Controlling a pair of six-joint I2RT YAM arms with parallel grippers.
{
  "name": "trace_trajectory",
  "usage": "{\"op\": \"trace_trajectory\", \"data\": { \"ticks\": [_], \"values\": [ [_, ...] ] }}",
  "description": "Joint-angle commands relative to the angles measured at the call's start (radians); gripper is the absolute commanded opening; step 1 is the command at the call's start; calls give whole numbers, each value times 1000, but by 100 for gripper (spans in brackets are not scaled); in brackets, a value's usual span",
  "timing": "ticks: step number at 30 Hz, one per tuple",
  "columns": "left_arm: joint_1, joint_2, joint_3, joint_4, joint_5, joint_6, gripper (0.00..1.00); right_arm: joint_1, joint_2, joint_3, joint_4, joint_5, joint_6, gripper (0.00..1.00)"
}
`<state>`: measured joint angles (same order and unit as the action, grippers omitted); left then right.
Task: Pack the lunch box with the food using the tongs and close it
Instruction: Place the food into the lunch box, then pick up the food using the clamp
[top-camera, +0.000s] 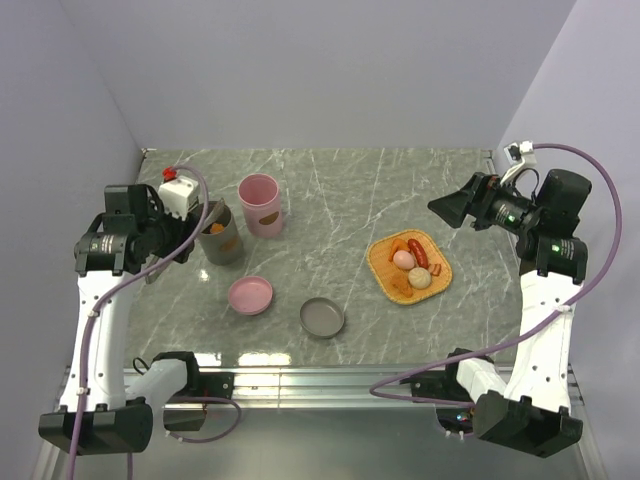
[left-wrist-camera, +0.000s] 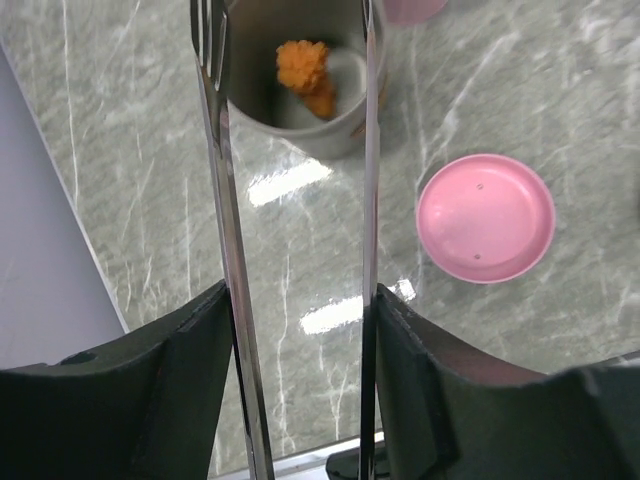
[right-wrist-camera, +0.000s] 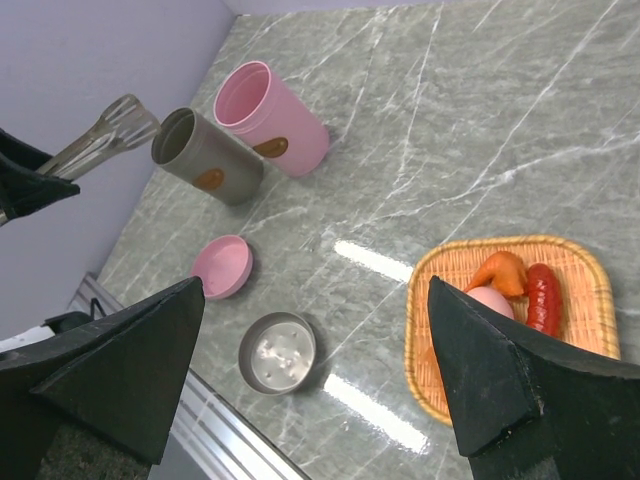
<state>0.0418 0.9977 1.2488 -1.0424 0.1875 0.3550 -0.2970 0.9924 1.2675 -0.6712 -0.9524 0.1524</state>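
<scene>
One orange piece (left-wrist-camera: 305, 72) of the food lies inside the grey cup (left-wrist-camera: 335, 140). The rest of the food (top-camera: 411, 267), a red strip, orange chunks and two pale balls, is gathered on the tray (top-camera: 376, 258), well to the right of the grey cup. The tongs (left-wrist-camera: 228, 250) are gripped by the left claw (left-wrist-camera: 300, 300), one arm pressed against each finger, and are held with their arms spread just above the grey cup's mouth. The pink cup (top-camera: 261, 205) stands just beside the grey cup. The pink lid (top-camera: 250, 295) and grey lid (top-camera: 322, 318) lie on the table (top-camera: 330, 200), nearer the bases than the grey cup. The right claw (top-camera: 452, 208) is held wide open with nothing in it, above the table and well to the right of the grey cup. By the look of it, most of the packing is not yet done. The grey cup could be tipped if its rim were caught by a tong tip. The tongs could slide or twist if the grip were loosened. A round ball could be squeezed out and rolled off the tray. The tong tips are cut off at the top of the left wrist view, and the joined end is hidden behind the claw. The grey cup's inside is seen only in part. The pink cup's bottom cannot be made out clearly.
</scene>
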Motion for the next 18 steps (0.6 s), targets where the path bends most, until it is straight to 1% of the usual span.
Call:
{"op": "trace_trajectory", "data": {
  "ticks": [1,3,7,8,10,11,12,14,15,17,18],
  "values": [
    [6,19,84,-21,90,25,60,6,8,3,59,-22,27,99],
    [4,36,126,-42,130,44,61,7,20,3,64,-22,32,99],
    [0,70,192,-60,271,81,62,7,51,15,73,-25,52,99],
    [-3,90,213,-62,327,84,63,7,67,24,73,-28,56,99],
    [-32,113,231,-65,390,94,63,9,97,42,73,-28,67,99],
    [-36,133,241,-56,392,90,63,9,103,49,71,-26,70,99],
    [-110,142,241,-38,389,82,64,9,109,56,71,-19,75,99],
    [-186,160,230,17,354,62,64,9,129,76,70,-9,78,99],
    [-262,166,221,40,340,43,64,9,137,82,67,-3,78,99],
    [-334,192,204,97,325,35,64,9,152,104,56,1,75,99],
    [-396,206,204,107,328,38,64,9,158,112,50,3,66,99]
  ]
}}
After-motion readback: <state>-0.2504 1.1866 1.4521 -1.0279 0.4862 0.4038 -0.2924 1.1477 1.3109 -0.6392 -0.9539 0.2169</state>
